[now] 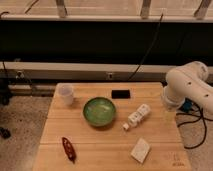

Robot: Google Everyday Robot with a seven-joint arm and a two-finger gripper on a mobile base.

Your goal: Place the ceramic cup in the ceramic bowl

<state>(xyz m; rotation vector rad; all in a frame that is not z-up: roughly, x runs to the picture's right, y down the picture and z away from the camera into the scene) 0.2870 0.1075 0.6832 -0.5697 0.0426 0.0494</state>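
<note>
A wooden table [100, 147] fills the lower view. A white robot arm [187, 85] hangs over its right edge, and the gripper [169, 115] points down below it; I cannot tell whether it is clenched or released. The green bowl [99, 110] sits mid-table. The white cup [65, 93] stands upright toward the back left, apart from the bowl. White blocks [138, 116] lie to the right of the bowl.

White cup [65, 93] sits upright at the back left of the wooden tabletop [100, 142], apart from the green bowl [99, 110] in the middle. There's a flat black rectangle [120, 94] behind the bowl, white blocks [139, 116] to its right, and a red thing [68, 148] front left. The white arm [187, 85] looms over the right edge, and the tool points down.
</note>
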